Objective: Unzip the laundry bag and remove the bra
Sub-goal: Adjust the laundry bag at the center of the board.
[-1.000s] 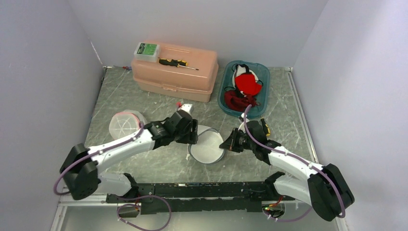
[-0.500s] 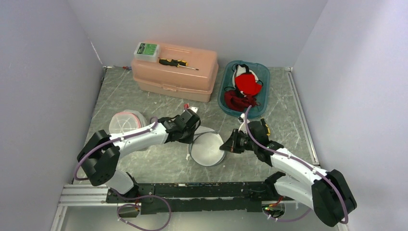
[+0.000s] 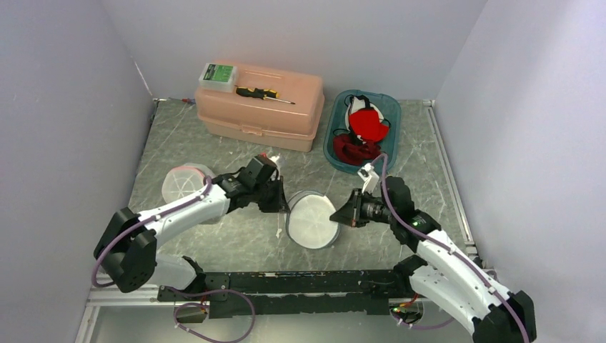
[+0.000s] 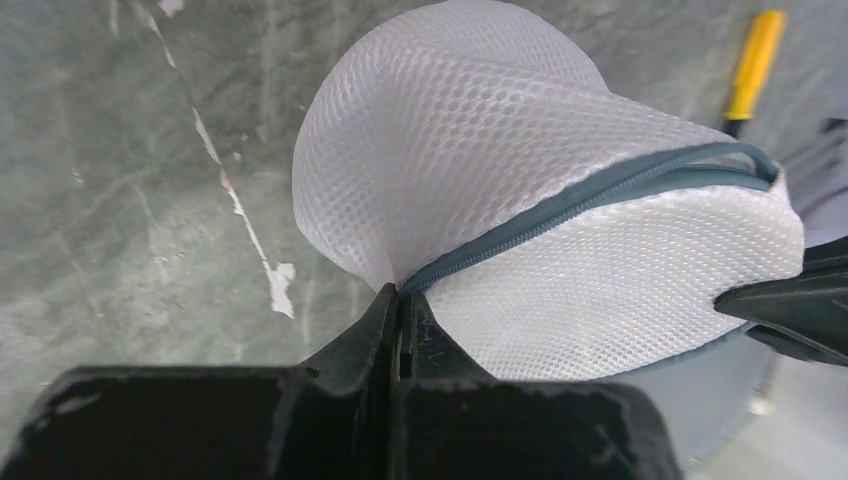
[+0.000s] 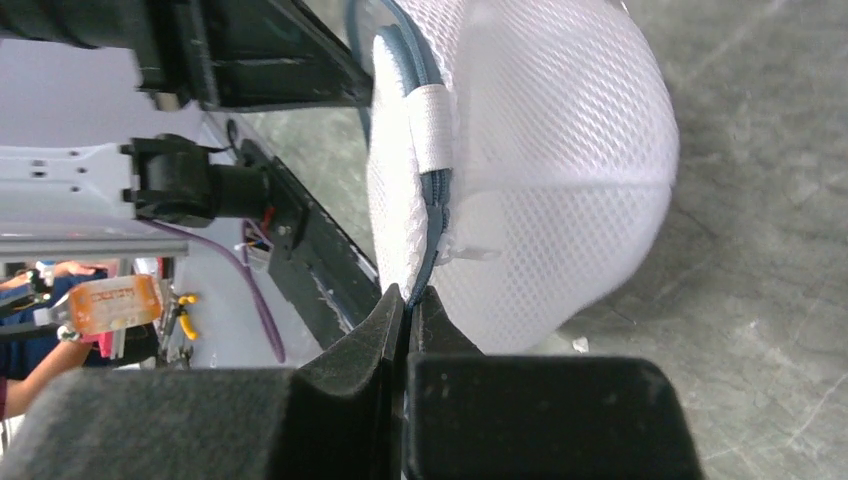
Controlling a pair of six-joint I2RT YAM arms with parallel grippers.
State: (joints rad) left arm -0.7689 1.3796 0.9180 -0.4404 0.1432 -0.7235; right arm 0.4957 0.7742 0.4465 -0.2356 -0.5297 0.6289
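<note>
The laundry bag (image 3: 312, 220) is a round white mesh pouch with a grey-blue zipper (image 4: 585, 195) round its rim, held between both arms at the table's middle. My left gripper (image 3: 284, 204) is shut on the bag's left edge, its jaws pinching the zipper seam (image 4: 401, 295). At the opposite edge my right gripper (image 3: 334, 214) is shut, clamping the zipper seam (image 5: 408, 295) just below a white fabric tab (image 5: 432, 125). The zipper looks closed along the stretch I see. The bra is hidden.
A peach toolbox (image 3: 259, 114) at the back carries a green box (image 3: 218, 75) and a screwdriver (image 3: 264, 93). A teal tub (image 3: 334, 139) of red and white garments stands back right. Another round mesh pouch (image 3: 187, 184) lies left. A yellow-handled tool (image 4: 752, 65) lies beyond the bag.
My left gripper went from open to shut on the bag's left edge. The right arm rose and drew back slightly, and the bag now sits raised between the two grippers.
</note>
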